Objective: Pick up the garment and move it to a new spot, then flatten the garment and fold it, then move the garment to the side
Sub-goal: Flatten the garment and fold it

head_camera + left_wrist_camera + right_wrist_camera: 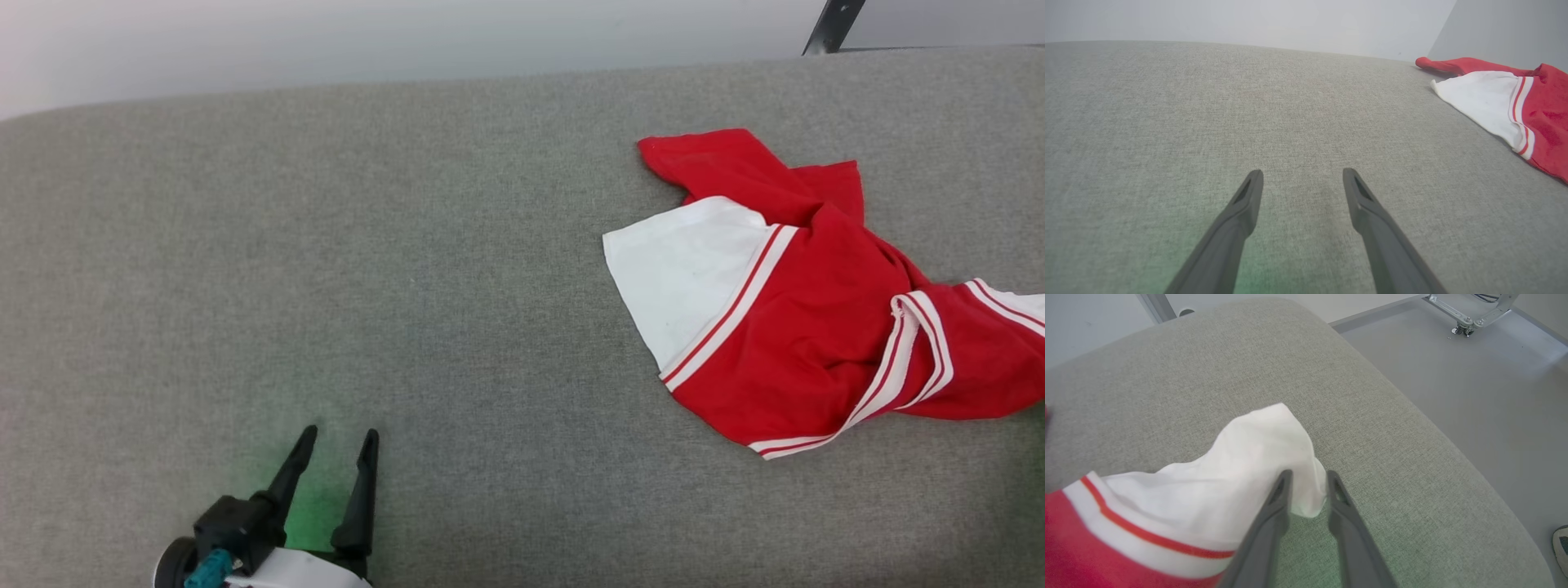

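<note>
Between the narrowly parted tips of the right claw (1309,475) sits a white corner of the garment (1249,457), whether pinched one cannot tell, so lifting may let the slack cloth slip onto the bench (1208,375), while the left claw (340,431), spread wide, hovers well apart.

No legible text, label, brand, number or sign is found in any view. No lettering can be made out on the exposed folds of the garment (804,327); only plain red and white panels and striped trim are seen.
</note>
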